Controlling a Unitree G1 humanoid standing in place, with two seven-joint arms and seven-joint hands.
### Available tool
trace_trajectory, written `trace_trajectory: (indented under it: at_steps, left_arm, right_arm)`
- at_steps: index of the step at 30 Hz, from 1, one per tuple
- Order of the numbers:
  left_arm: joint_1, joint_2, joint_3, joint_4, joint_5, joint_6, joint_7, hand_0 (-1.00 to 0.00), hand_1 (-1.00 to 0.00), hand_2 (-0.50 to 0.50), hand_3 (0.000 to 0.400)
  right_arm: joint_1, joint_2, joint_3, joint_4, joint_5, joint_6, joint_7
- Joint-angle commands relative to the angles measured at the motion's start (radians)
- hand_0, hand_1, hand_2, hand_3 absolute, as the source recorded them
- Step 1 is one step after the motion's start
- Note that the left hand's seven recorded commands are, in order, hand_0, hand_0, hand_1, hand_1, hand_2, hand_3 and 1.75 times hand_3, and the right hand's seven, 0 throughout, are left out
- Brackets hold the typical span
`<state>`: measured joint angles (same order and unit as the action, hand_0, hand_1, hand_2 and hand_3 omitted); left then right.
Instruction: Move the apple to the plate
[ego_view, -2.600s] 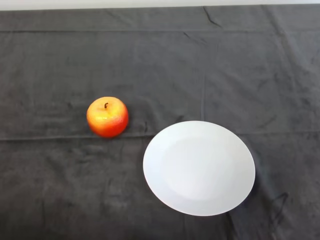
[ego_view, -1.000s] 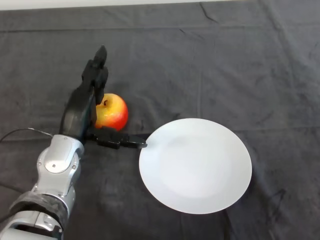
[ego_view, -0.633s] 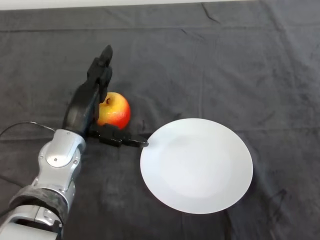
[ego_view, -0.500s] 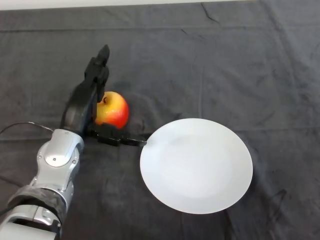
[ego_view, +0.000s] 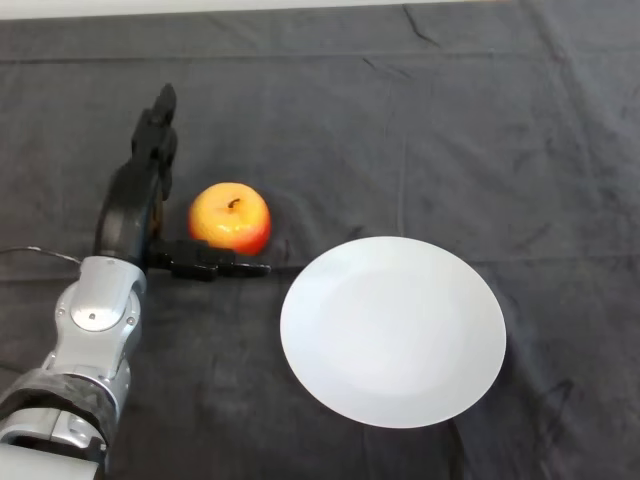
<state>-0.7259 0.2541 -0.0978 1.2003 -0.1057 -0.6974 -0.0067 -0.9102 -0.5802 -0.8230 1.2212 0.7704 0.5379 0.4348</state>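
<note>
A red and yellow apple (ego_view: 231, 217) stands on the dark cloth, left of a white plate (ego_view: 392, 331). My left hand (ego_view: 130, 205) is just left of the apple, open. Its fingers (ego_view: 155, 140) point away along the apple's far left side, and its thumb (ego_view: 210, 265) is held above the cloth in front of the apple. The apple sits in the gap between them. I cannot tell whether the hand touches it. The plate holds nothing.
The dark cloth (ego_view: 470, 130) covers the whole table, with folds and creases. The table's far edge runs along the top of the view.
The arm came in from the lower left and reached the apple. In the last half second the hand shifted left, and the apple now shows whole beside it.
</note>
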Motion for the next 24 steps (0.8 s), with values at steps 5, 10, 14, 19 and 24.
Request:
trace_trajectory:
  at_steps: [5, 10, 14, 19, 24]
  left_arm:
    - [-0.045, 0.016, 0.013, 0.035, 0.046, 0.001, 0.050, 0.00, 0.00, 0.00, 0.000]
    - [-0.043, 0.012, -0.013, 0.040, 0.083, 0.022, 0.070, 0.00, 0.00, 0.00, 0.000]
    - [-0.038, 0.014, -0.039, 0.046, 0.117, 0.044, 0.081, 0.00, 0.00, 0.00, 0.000]
    - [-0.032, 0.015, -0.076, 0.053, 0.163, 0.079, 0.093, 0.00, 0.00, 0.00, 0.000]
    - [-0.035, 0.015, -0.112, 0.060, 0.207, 0.124, 0.099, 0.00, 0.00, 0.00, 0.000]
  right_arm:
    - [0.039, -0.018, -0.0049, 0.006, 0.0082, -0.007, -0.0003]
    - [0.040, -0.018, -0.0049, 0.006, 0.0082, -0.007, -0.0003]
    - [0.040, -0.018, -0.0048, 0.006, 0.0082, -0.007, -0.0004]
    - [0.040, -0.018, -0.0048, 0.006, 0.0083, -0.007, -0.0004]
    - [0.040, -0.018, -0.0047, 0.006, 0.0083, -0.007, -0.0005]
